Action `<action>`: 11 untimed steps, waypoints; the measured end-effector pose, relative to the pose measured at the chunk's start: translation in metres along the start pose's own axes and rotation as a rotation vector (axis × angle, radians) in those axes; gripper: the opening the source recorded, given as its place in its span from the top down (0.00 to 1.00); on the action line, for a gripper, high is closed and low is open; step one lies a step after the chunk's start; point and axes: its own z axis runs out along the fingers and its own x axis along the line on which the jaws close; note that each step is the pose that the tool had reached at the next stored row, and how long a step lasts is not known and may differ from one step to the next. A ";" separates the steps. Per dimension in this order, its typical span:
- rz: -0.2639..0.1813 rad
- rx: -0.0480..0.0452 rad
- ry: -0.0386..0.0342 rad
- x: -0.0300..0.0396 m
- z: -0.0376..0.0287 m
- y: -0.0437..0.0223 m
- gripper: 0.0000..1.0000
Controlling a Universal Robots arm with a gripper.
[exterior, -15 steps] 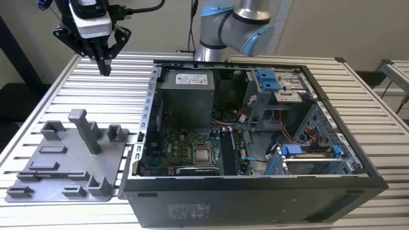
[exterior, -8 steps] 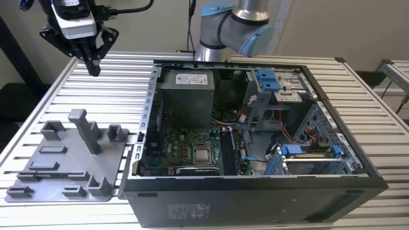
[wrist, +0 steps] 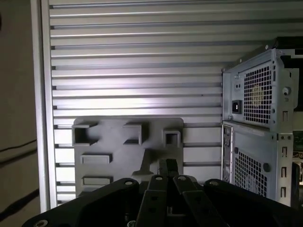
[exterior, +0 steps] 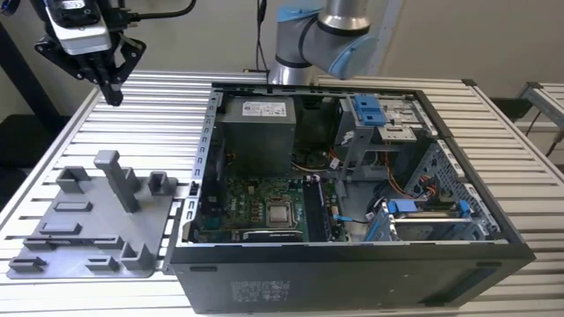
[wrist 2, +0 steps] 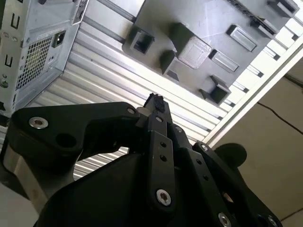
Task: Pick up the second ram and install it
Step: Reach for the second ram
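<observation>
Finds the gripper [exterior: 113,99] hanging high over the ribbed tabletop [exterior: 168,112], at the exterior view's left, well apart from the open computer case [exterior: 352,281] and beyond the far edge of the grey holder tray [exterior: 92,214]. Reads the jaws as closed together, with tips meeting in a point in the exterior view and likewise in both wrist views, and with nothing the length of a memory stick clamped between them. Looks down on the holder tray in both wrist views, with its upright posts and shallow pockets in plain sight. Inside the case, picks out dark narrow strips standing in the memory slots [exterior: 316,208] just beside the processor socket [exterior: 280,212]. Cannot tell, so small are they, whether the second ram is one of them or lies flat in one of the tray's long pockets. Judges the carrying part as not under way now: no grasp, no contact with tray or case. Leaves two readings open, then: either the pick-up not yet begun, or the stick seated in its slot with the arm clear of the work. Leans neither way on this evidence.
</observation>
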 end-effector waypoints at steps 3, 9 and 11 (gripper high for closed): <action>-0.003 0.0001 0.0002 0.0109 0.0002 -0.0003 0.89; -0.007 0.0002 0.0004 0.0342 0.0007 -0.0011 0.89; -0.008 0.0002 0.0004 0.0419 0.0008 -0.0014 0.89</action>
